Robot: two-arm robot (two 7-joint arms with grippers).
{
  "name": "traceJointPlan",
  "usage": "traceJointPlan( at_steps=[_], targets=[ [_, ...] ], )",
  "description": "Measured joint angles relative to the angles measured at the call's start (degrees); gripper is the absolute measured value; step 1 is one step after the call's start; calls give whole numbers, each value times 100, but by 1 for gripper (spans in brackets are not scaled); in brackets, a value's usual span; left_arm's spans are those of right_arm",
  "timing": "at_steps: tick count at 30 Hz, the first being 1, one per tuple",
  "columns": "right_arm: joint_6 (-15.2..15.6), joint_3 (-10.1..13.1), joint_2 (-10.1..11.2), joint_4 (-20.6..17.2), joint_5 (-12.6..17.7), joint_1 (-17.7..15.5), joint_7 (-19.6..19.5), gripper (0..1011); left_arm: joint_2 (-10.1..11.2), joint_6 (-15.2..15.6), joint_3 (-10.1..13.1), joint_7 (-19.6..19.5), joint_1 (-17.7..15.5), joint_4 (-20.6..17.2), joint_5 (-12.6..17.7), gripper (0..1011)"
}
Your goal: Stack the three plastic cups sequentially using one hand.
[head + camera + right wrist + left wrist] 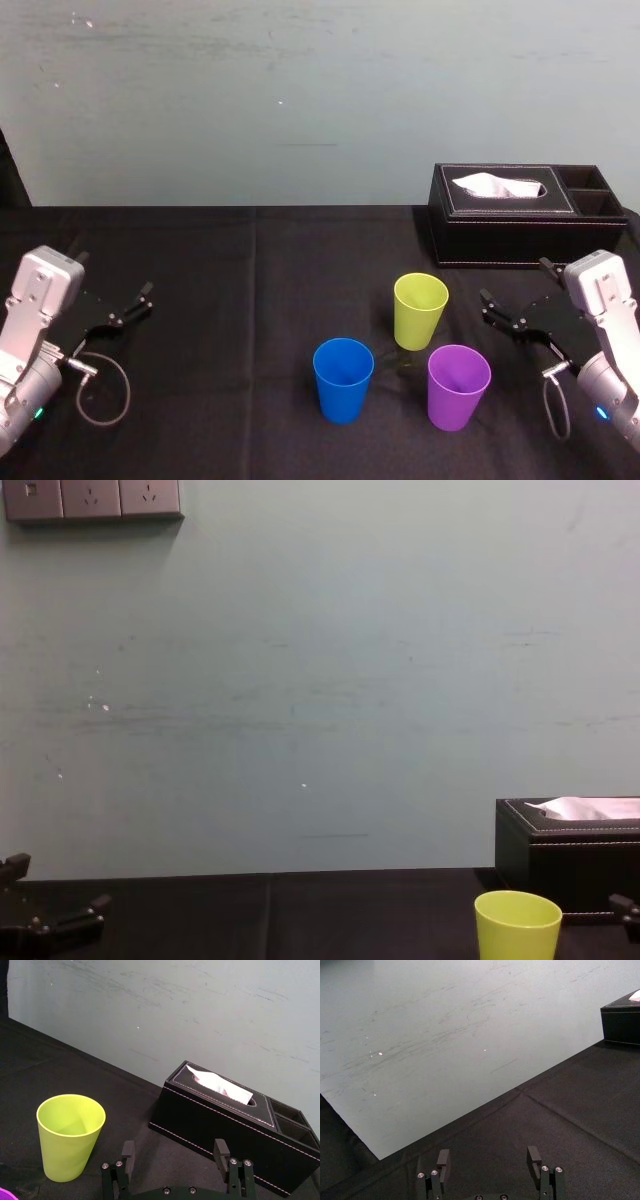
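Near the right end effector, three cups stand unstacked (upright).

Left of the right end effector, the purple tapered plastic cup is cropped to a sliver. The base of the yellow-green plastic cup is in view.

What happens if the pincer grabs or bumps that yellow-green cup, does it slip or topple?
The yellow-green cup is empty smooth plastic, so probably light and somewhat slippery for the open right pincer beside it. Standing on its narrower base, it would likely tip if nudged near the rim. The left pincer sits open, far off.
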Motion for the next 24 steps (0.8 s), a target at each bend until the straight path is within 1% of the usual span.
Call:
traceJointPlan(
  at_steps=[24],
  targets=[
    [0, 0, 0, 0, 0, 0, 0, 1003, 0, 0, 0, 0, 0, 0, 0, 1000]
  ],
)
